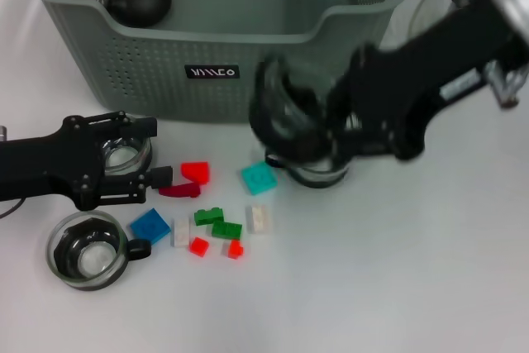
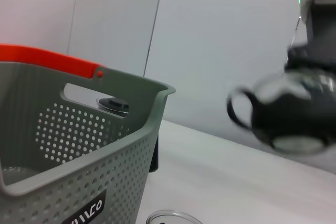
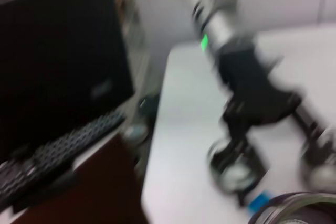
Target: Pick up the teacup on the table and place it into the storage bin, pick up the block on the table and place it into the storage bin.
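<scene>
Right tool [image 1: 310,134] carries glass teacup [image 1: 289,117] before storage bin [image 1: 215,64]; left tool [image 1: 136,163] over second cup [image 1: 126,153].

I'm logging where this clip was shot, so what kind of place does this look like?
Probably an office or lab test bench, not a home. A plain white table carries a grey storage bin and scattered toy blocks, and the right wrist view shows a dark monitor and keyboard on a desk beside it.
</scene>
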Motion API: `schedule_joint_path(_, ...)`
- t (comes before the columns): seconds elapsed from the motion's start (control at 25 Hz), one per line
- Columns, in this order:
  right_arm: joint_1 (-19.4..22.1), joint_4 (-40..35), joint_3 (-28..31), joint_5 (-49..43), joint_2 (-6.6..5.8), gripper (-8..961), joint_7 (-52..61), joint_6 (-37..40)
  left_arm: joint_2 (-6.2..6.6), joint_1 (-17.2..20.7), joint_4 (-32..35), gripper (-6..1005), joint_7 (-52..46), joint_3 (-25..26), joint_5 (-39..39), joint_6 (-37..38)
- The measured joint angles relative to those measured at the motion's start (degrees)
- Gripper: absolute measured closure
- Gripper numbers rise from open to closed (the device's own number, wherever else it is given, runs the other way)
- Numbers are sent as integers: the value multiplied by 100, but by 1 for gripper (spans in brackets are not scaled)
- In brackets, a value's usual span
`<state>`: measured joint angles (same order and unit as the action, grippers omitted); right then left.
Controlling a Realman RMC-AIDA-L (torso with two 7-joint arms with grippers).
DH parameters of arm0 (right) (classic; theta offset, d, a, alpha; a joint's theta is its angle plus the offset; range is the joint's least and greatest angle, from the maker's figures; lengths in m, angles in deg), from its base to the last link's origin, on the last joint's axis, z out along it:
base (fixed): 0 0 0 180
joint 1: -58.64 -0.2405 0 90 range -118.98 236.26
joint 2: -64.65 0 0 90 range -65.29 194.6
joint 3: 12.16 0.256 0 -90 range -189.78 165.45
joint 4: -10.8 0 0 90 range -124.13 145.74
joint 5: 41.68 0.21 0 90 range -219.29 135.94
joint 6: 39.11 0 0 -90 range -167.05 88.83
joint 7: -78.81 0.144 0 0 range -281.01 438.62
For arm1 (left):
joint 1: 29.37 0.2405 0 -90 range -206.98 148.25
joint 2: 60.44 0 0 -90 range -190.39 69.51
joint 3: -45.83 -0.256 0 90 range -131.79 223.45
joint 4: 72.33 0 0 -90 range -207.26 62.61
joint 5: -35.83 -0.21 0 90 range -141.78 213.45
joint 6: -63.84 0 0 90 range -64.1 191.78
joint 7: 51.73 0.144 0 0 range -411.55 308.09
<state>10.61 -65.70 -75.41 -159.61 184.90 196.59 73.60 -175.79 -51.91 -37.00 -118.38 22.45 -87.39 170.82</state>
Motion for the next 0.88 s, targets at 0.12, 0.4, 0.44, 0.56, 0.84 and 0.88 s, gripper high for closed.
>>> schedule_joint_path(0.12, -52, -138, 306, 24, -1, 893, 40, -150, -5, -13, 0, 205, 1, 0, 0, 8)
schedule_joint_path(0.4, -401, -458, 843, -308, 8, 892, 602, -1467, -25, -55, 0, 205, 3, 51, 0, 1)
schedule_joint_path(0.44, -472, -455, 825, -397, 17, 892, 727, -1778, -30, -74, 0, 205, 3, 51, 0, -4)
schedule_joint_path(0.56, -752, -317, 698, -766, 47, 892, 1040, -2559, -37, -123, 0, 205, -5, 53, 1, -8)
schedule_joint_path(0.84, -1631, 1080, 189, -1734, 67, 891, 1450, -3800, -78, -138, 0, 205, 2, 58, 1, -50)
schedule_joint_path(0.88, -1755, 1317, 173, -1813, 62, 891, 1462, -3915, -83, -138, 0, 205, 2, 60, 1, -63)
